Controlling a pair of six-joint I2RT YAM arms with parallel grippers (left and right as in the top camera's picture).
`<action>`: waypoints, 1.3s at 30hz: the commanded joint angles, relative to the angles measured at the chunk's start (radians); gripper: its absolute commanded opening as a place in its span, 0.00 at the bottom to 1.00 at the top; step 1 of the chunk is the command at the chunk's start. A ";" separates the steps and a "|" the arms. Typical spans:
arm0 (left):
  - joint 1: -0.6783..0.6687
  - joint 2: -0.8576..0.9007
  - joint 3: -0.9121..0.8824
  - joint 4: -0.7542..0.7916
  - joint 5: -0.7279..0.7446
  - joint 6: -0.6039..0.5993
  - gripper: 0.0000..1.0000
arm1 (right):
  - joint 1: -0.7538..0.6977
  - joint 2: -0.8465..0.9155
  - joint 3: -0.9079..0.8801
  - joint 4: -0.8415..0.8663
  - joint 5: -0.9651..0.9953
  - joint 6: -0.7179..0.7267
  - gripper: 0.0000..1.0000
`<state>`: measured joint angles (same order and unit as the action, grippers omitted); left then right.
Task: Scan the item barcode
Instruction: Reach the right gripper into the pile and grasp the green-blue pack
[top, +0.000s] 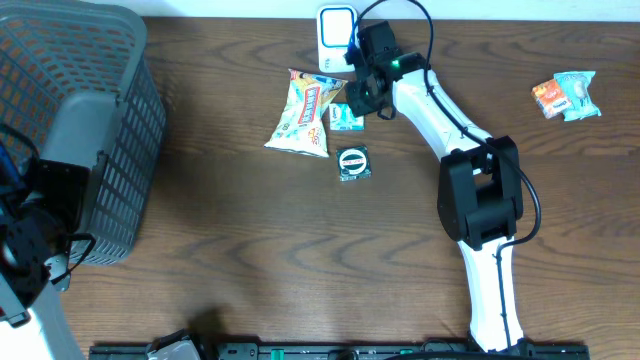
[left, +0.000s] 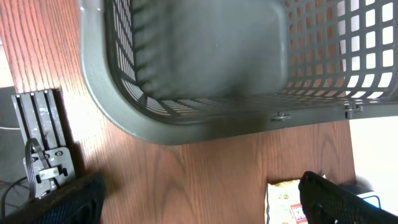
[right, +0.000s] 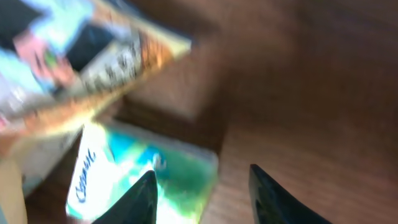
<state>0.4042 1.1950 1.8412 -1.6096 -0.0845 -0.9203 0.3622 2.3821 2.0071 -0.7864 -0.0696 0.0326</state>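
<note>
Right wrist view is heavily blurred: only the word 'Classic' can be read on the teal packet (right: 146, 177) and no barcode can be made out. The snack bag (right: 81, 68) above it is a smear, cut off by the frame's upper left edge. In the overhead view the right tool (top: 358, 98) covers the near edge of the teal packet (top: 346, 118), so contact cannot be confirmed from above. The packet lies flat on the wooden surface (top: 250, 230), just right of the snack bag (top: 303, 112) and below the white upright device (top: 337, 25). The right arm reaches from the bottom edge diagonally to the top centre, wrist angled down over the packet. Its tool (right: 202, 173) stands partly spread. One finger (right: 144, 199) overlaps the packet's face, the other is over bare wood, and no pinch is visible. The left arm sits low at the left beside the grey basket (top: 90, 130), largely cut off by the frame. The left tool (left: 199, 180) is spread wide and holds nothing, facing the basket wall (left: 186, 124). A square wrapped item (top: 354, 163) and two packets (top: 565, 96) lie apart.
</note>
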 joint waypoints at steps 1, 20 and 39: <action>0.005 0.000 0.006 -0.047 -0.010 -0.005 0.98 | -0.001 0.020 -0.007 -0.045 0.000 -0.016 0.40; 0.005 0.000 0.006 -0.047 -0.010 -0.005 0.98 | 0.000 -0.095 -0.006 -0.082 -0.001 -0.026 0.26; 0.005 0.000 0.006 -0.047 -0.010 -0.005 0.98 | 0.000 0.063 -0.007 0.091 -0.080 -0.031 0.36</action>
<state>0.4042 1.1950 1.8412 -1.6096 -0.0845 -0.9203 0.3622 2.4161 2.0014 -0.6777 -0.1379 0.0105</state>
